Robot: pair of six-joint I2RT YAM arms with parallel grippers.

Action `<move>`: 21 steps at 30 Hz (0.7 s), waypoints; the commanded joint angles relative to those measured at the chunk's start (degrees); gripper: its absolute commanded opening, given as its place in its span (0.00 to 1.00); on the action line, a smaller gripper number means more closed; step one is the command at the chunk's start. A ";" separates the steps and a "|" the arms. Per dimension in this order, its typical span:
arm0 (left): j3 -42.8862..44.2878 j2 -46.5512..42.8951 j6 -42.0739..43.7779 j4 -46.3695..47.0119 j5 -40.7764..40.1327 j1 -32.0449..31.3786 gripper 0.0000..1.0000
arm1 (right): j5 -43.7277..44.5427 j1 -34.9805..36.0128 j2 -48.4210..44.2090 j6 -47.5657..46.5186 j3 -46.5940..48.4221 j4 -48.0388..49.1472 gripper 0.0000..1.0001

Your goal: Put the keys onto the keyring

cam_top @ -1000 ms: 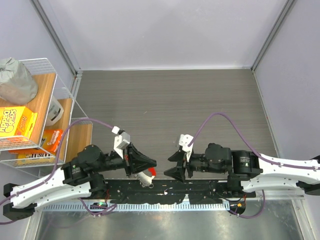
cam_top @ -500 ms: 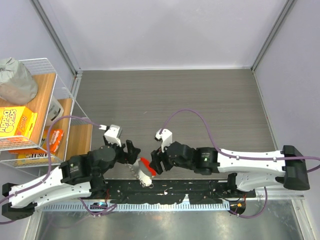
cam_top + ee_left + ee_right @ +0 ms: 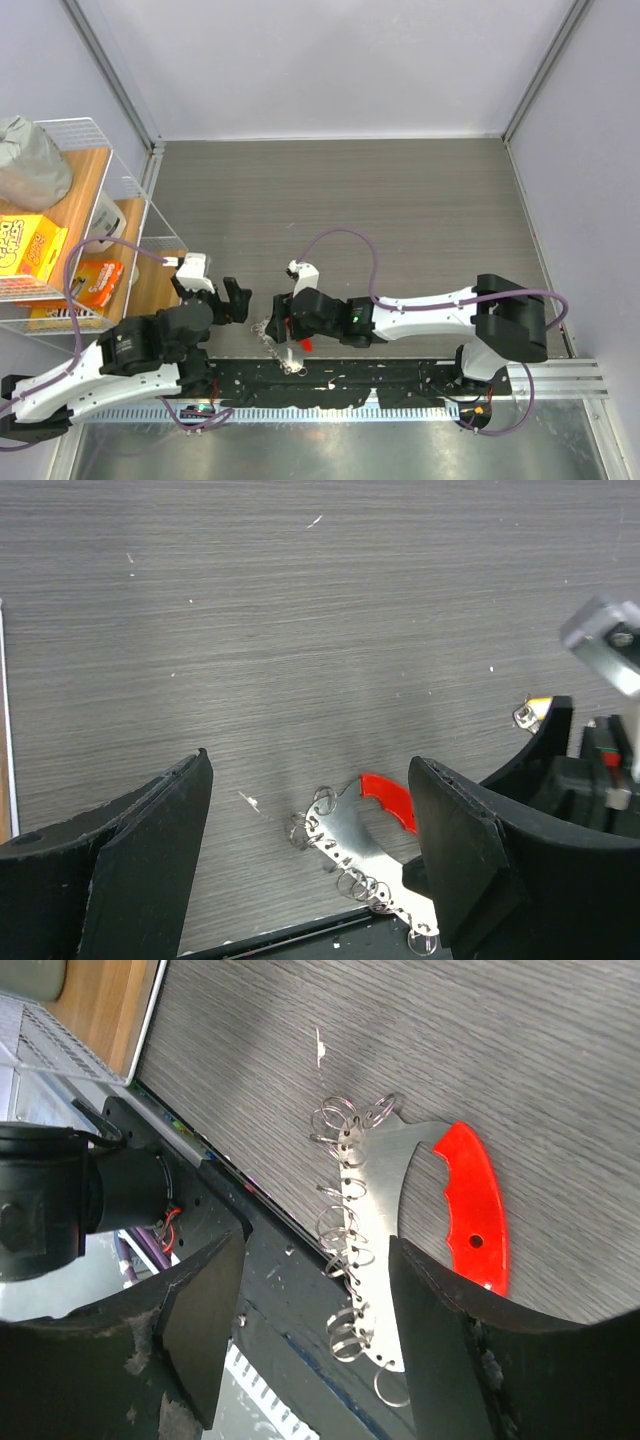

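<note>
At the bottom of the overhead view the black rail runs along the near edge of the counter. The keyring lies with its lower end over that rail and the rest on the grey counter. It is a curved silvery plate with small wire rings strung along 1 edge and a red plastic piece on the other side.

The right jaws stand wide open over it and grip nothing. In their own camera the plate and rings sit in the gap between the 2 fingers, and the red piece lies close to the finger at lower right of the frame, which covers its lower tip.

The left jaws are likewise spread wide and empty. In their camera the keyring lies low in the frame between the fingers, nearer the one at lower right, and its lower end passes behind that finger.

At the right of that same frame the keys show as a tiny silvery bit with a yellow tag, at the upper edge of the right arm's black gripper. Whether it touches the gripper cannot be told.

Farther off, at the upper left of the overhead view, a wire rack holds a yellow box and a grey bag
</note>
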 commanded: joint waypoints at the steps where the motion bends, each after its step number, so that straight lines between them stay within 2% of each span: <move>1: 0.15 -4.08 -2.22 -0.50 -3.77 0.07 0.85 | 0.32 -0.11 2.89 8.31 3.56 6.37 0.65; 8: -0.64 -6.73 -1.51 -1.20 -2.10 0.06 0.84 | -1.35 -1.08 8.43 15.25 3.56 11.82 0.59; 21: -1.87 -6.46 1.12 1.43 0.80 -0.02 0.84 | -1.61 -4.06 13.62 20.01 3.20 14.98 0.55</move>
